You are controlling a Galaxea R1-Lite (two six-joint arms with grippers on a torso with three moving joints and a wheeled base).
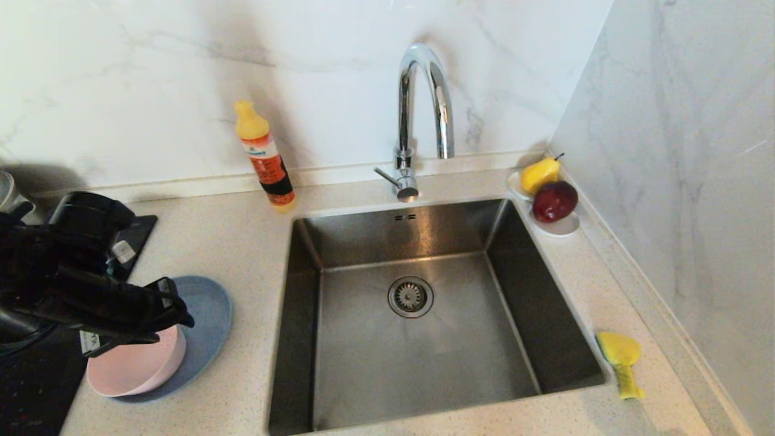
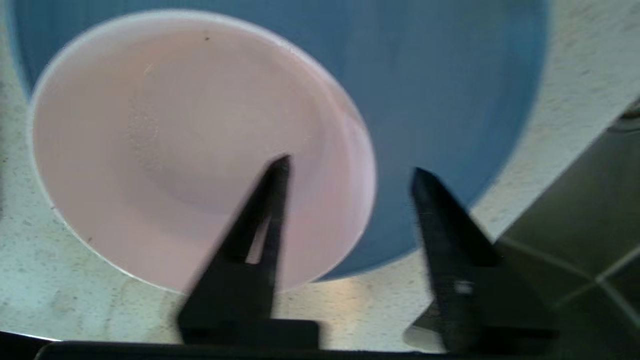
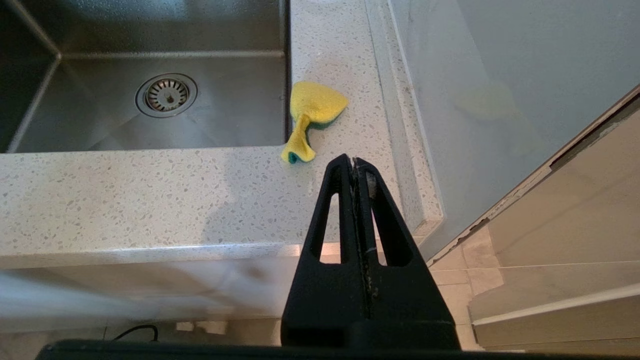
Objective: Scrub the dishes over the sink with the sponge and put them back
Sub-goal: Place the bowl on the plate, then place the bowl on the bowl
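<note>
Two dishes sit stacked under our left gripper [image 2: 350, 170], its fingers apart astride the pink bowl's [image 2: 200, 150] rim above the blue plate [image 2: 450, 100], while our right gripper [image 3: 354, 161] hangs pressed together just short of the sponge [image 3: 312, 112] beside the sink [image 3: 150, 125].

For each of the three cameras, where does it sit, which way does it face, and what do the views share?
Head view: high, facing down at the sink; left arm at left edge.
Left wrist view: behind the open left pincer, looking down at the pink bowl on the plate.
Right wrist view: behind the shut right pincer, low before the counter, facing the sponge.
Shared: head and right wrist views show sponge, drain.
</note>
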